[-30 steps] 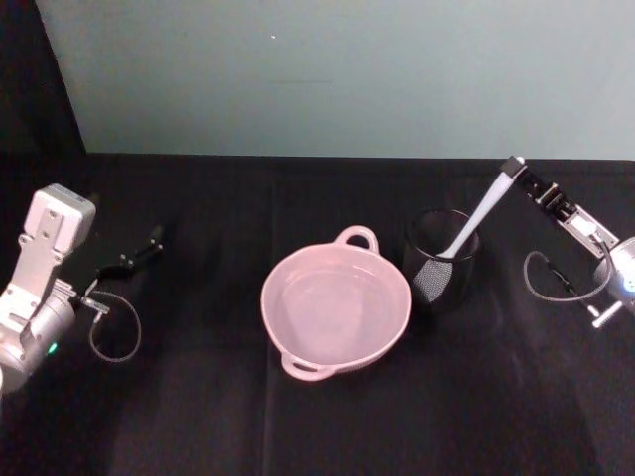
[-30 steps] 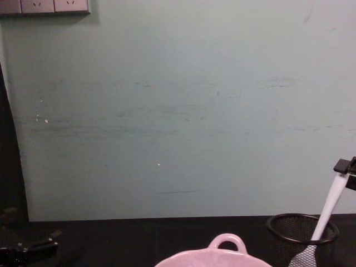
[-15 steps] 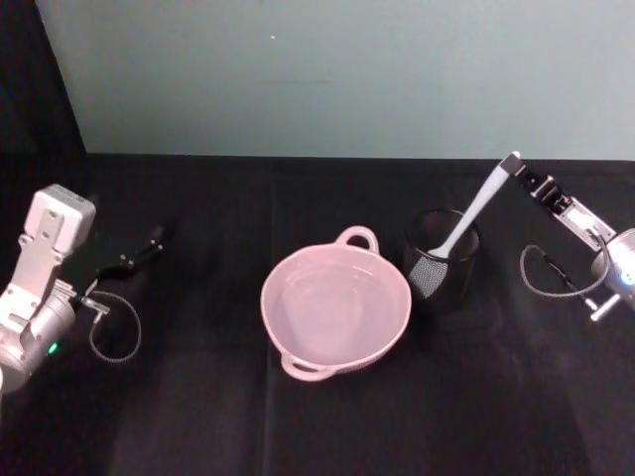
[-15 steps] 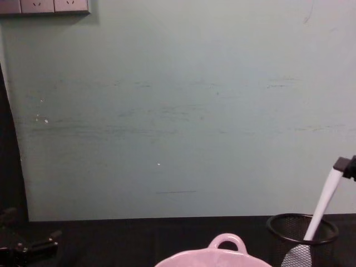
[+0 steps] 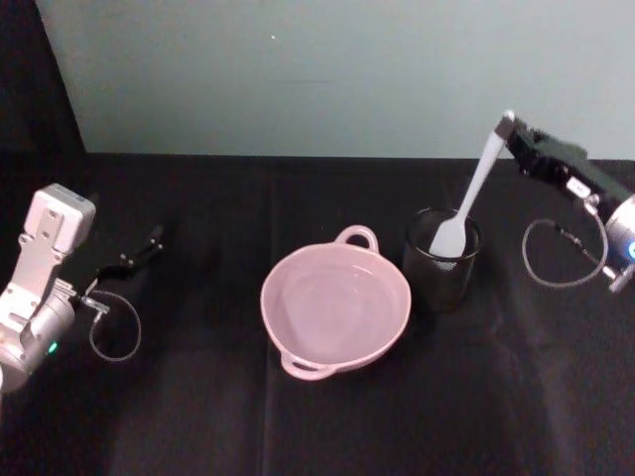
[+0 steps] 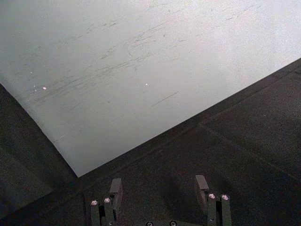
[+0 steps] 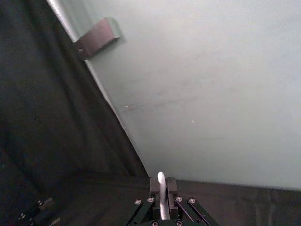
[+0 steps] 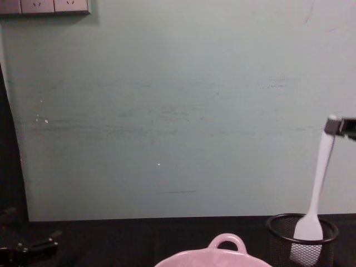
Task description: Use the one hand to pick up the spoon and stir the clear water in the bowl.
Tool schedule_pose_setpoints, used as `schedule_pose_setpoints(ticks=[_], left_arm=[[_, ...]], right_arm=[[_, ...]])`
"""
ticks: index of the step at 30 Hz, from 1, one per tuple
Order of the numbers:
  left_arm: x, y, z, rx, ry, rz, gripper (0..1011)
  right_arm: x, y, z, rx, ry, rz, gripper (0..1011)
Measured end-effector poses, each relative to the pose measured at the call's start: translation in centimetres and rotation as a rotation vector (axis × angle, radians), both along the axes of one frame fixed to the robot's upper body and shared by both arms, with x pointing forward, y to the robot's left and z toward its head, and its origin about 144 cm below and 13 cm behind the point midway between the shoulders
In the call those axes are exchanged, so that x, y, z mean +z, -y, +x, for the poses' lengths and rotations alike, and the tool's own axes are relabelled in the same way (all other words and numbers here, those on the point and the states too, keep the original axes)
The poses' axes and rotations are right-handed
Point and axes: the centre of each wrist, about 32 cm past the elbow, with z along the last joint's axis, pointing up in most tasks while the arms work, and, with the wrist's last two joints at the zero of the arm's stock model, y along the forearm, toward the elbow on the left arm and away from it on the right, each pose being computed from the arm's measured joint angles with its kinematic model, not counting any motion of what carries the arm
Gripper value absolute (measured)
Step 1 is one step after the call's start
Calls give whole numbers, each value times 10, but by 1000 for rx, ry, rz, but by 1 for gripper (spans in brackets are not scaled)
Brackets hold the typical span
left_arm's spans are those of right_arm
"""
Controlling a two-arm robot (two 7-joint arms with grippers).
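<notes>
- One spoon point(image 5: 477, 181), one pink bowl point(image 5: 281, 268), one black mesh cup point(image 5: 438, 286) and two grippers are showing.
- The right gripper point(image 5: 513, 132) is hanging up high over the right side of the table point(image 5: 198, 407). It is pinching the top end of the spoon tight.
- The spoon is standing almost straight up and down. Its handle end is pointing up and leaning a little to the right. Its flat head is pointing down and sitting in the mouth of the cup.
- The bowl is sitting in the middle of the table, just left of the cup, with clear water in it.
- The left gripper point(image 5: 147, 245) is lying far off on the left, well apart from the bowl, with its fingers spread open and holding nothing.
- Bare black table is lying in front of the bowl and on both sides. The wall point(image 5: 327, 79) is standing along the back edge.
</notes>
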Motion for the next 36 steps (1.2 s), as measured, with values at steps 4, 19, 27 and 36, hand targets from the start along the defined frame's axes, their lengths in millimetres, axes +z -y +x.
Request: schedule_pose_setpoints(ticks=[4, 19, 27, 36], left_arm=[[0, 0, 0, 0, 0, 0, 1011], [0, 0, 0, 0, 0, 0, 1011], [0, 0, 0, 0, 0, 0, 1011], [0, 0, 0, 0, 0, 0, 1011]], right_arm=[[27, -4, -5, 28, 71, -75, 98], [92, -16, -20, 91, 201, -245, 98], [94, -16, -20, 89, 200, -248, 98], [92, -16, -19, 87, 198, -245, 98]])
